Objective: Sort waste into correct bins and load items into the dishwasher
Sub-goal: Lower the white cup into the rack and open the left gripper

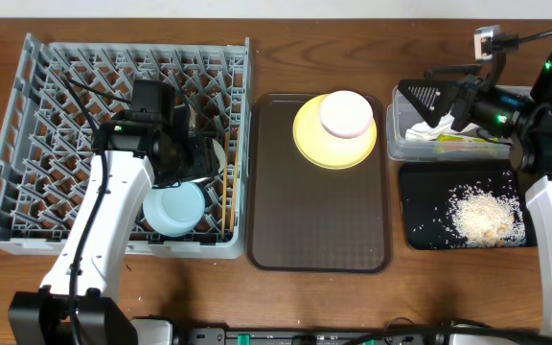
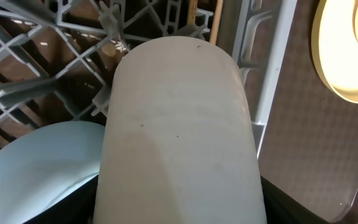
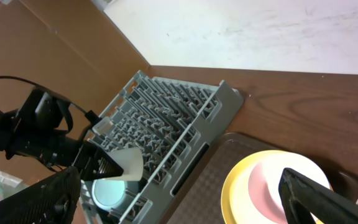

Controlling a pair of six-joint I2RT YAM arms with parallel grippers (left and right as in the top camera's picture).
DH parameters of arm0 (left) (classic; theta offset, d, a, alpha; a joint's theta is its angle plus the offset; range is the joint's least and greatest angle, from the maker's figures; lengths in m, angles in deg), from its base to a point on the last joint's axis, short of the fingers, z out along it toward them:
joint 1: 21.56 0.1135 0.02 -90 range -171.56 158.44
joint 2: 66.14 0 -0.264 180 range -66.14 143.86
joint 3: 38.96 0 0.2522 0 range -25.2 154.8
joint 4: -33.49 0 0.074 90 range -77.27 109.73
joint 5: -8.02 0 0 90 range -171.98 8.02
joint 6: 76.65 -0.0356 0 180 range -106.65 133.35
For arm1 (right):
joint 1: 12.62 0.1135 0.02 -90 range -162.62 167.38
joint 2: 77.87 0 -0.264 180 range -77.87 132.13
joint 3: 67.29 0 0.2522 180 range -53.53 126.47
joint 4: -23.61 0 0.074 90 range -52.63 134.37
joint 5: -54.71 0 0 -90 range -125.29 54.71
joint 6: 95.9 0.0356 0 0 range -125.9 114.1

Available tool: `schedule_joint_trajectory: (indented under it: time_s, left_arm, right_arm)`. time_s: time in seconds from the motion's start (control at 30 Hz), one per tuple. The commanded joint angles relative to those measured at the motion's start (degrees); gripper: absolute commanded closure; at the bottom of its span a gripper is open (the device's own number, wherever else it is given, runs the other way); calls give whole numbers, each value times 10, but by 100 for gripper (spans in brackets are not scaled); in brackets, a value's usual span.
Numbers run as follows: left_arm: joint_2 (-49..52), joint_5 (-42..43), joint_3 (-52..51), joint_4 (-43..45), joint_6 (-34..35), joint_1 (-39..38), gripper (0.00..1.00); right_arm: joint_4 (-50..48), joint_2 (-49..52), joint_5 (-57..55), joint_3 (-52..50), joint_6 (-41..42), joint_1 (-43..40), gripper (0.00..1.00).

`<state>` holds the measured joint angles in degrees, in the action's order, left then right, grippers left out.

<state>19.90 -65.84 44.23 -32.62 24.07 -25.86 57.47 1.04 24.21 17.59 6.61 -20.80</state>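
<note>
Left gripper [image 1: 199, 158] clamps the cup [image 2: 179, 124] over the rack [image 1: 27, 115] — bowl [image 1: 173, 208] just beside — right gripper [image 1: 418, 86] open, well apart.

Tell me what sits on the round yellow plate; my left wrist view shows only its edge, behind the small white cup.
Observer: A pale pinkish-white bowl sits on the round yellow plate, which rests on the dark brown serving tray.
Operator: Where is the right gripper?
Observer: The right gripper hangs open over the clear plastic rectangular tub.
Operator: And the food scraps?
Observer: The loose white rice-like scraps lie in the shallow black rectangular tray.
</note>
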Motion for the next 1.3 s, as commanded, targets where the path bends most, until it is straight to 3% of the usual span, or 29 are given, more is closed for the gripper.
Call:
schedule_joint_trajectory:
  time_s: [0.0, 0.53, 0.6, 0.77, 0.97, 1.1, 1.27]
  left_arm:
    - [2, -6, -9, 2, 6, -1, 53]
    - [23, -6, -10, 2, 6, -13, 52]
    - [25, -6, -10, 2, 6, -13, 39]
    - [25, -6, -10, 2, 6, -13, 24]
    - [21, -6, 5, -2, 6, -13, 16]
    - [10, -6, 22, -2, 6, -13, 16]
    - [-7, -5, 65, -14, 9, -13, 28]
  right_arm:
    - [1, 0, 0, 0, -10, 0, 1]
    - [1, 0, 0, 0, -10, 0, 1]
    - [1, 0, 0, 0, -10, 0, 1]
    - [1, 0, 1, 0, -10, 0, 1]
    - [1, 0, 0, 0, -10, 0, 1]
    - [1, 0, 0, 0, -10, 0, 1]
    - [1, 0, 0, 0, -10, 0, 1]
